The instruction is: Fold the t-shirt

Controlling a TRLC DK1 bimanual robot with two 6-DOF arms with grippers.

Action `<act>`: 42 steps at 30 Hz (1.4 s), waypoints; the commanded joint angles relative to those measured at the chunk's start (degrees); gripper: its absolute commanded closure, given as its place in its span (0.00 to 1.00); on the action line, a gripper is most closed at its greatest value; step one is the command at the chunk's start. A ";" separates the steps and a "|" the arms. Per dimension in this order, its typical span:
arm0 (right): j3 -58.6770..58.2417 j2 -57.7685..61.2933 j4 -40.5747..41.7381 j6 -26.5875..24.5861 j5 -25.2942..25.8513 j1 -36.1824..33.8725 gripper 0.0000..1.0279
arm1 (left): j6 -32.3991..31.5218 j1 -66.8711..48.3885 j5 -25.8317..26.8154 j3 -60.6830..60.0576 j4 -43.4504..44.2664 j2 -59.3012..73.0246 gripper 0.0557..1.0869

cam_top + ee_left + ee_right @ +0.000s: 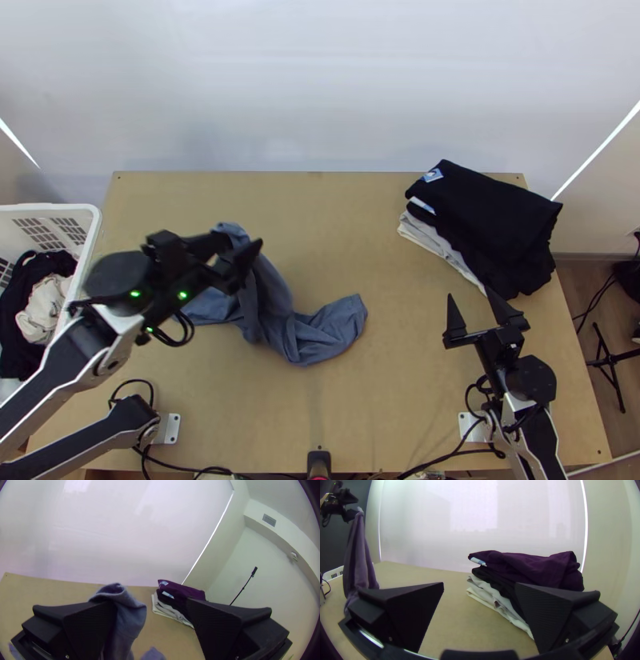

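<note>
We judged the step in hand to be picking up and opening out the shirt (320, 332), with no fold begun. It lay bunched to the left of the pile (488, 224), one part raised at the left gripper (244, 238), the rest slumped on the table (384, 240). That gripper's fingers stood wide apart; the raised cloth hung against one of them, and we saw no pinch on it. The right gripper (470, 294), just on the near side of the pile, had its fingers well apart and held nothing. The next move, we reckoned, called for a firm grip on an edge, then the right gripper coming away from the pile to take another; otherwise the cloth might slip off. Farther left of the pile, past the shirt, a white basket (48, 207) held dark and cream clothes (44, 308), loosely heaped.
</note>
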 commanded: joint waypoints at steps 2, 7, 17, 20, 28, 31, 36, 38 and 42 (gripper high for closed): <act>0.01 0.01 0.01 -0.03 0.01 0.00 0.04 | -8.63 -9.04 12.27 -4.87 -1.80 2.27 0.05; 0.01 0.01 0.01 -0.03 0.01 0.00 0.04 | -24.54 -13.88 30.29 -4.08 0.22 8.51 0.05; 0.01 0.01 0.01 -0.03 0.01 0.00 0.04 | -17.25 -30.66 42.24 -2.50 -10.42 23.10 0.05; 0.01 0.01 0.01 -0.03 0.01 0.00 0.04 | -12.33 -31.45 36.71 -0.39 -18.68 32.32 0.05; 0.01 0.01 0.01 0.14 0.01 0.00 0.04 | -0.72 -31.45 3.92 12.44 -40.65 43.40 0.05; 0.01 0.01 0.01 0.14 0.01 0.00 0.04 | -0.20 -31.10 3.22 12.62 -40.56 38.65 0.05; 0.01 0.01 0.01 0.14 0.01 0.00 0.04 | 2.09 -27.94 4.89 14.55 -41.79 29.69 0.05; 0.01 0.01 0.01 -0.03 0.01 0.00 0.04 | 2.97 -24.42 7.44 15.17 -41.18 24.85 0.05; 0.01 0.01 0.01 0.14 0.01 0.00 0.04 | 2.53 -13.26 10.78 17.27 -39.95 18.17 0.05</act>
